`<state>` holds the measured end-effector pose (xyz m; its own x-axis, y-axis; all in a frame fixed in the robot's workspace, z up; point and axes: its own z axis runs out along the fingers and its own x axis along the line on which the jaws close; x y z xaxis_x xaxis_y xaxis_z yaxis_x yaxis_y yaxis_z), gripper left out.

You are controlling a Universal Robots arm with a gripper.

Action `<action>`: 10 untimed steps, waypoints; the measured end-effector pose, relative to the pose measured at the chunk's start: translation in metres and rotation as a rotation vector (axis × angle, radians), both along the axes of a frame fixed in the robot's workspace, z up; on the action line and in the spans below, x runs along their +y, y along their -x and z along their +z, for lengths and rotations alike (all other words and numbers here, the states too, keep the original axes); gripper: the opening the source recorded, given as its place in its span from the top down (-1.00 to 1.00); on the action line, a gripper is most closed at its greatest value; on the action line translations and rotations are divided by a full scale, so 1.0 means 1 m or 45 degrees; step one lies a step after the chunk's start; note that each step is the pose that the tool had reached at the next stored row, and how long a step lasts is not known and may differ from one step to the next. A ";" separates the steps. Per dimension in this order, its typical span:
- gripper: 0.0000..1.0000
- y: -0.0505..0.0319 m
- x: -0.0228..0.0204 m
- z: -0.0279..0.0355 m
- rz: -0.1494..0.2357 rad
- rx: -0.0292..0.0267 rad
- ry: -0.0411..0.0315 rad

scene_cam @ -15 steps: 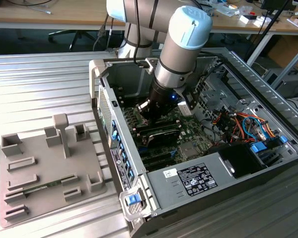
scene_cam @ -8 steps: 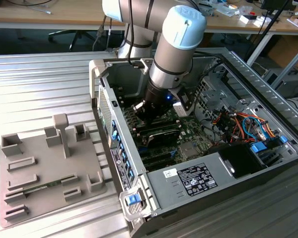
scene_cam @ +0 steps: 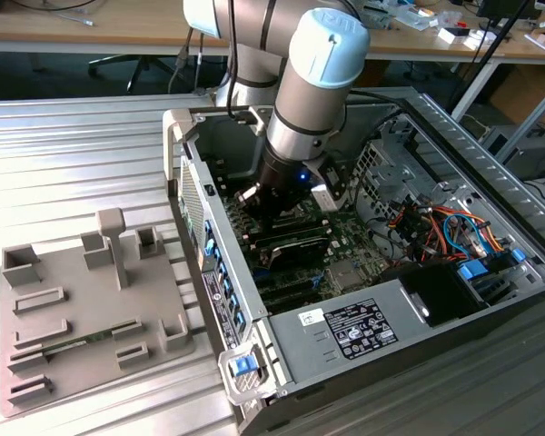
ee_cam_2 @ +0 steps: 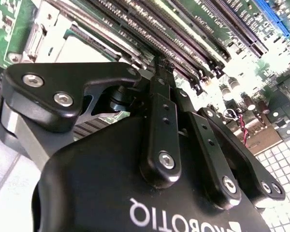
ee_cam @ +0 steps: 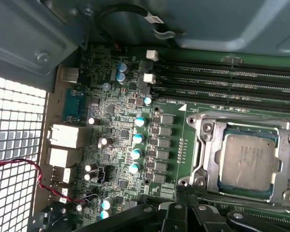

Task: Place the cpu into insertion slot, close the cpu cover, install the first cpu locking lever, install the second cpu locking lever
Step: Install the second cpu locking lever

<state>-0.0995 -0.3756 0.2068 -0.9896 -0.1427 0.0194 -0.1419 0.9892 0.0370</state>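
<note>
Gripper [ee_cam_2: 157, 65] is down inside the PC case [scene_cam: 527, 300], fingers pressed together w/ nothing between them, tips just above the motherboard [ee_cam: 116, 145]. CPU [ee_cam: 245, 159] sits in its socket, silvery top up, w/ cpu cover [ee_cam: 205, 145] framing it.

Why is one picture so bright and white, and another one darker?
In the second wrist view, light washes out the motherboard to near white behind the dark gripper. In the first wrist view the light is dimmer and even, so the cpu looks clear. In the exterior view, the arm shades the open computer case.
</note>
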 end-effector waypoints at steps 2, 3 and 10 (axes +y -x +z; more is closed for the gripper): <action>0.79 0.0000 0.0018 -0.0001 0.025 0.0000 0.0000; 0.79 0.0000 0.0028 -0.0003 0.038 -0.0001 -0.0003; 0.79 0.0010 0.0049 -0.0013 0.093 -0.0002 -0.0004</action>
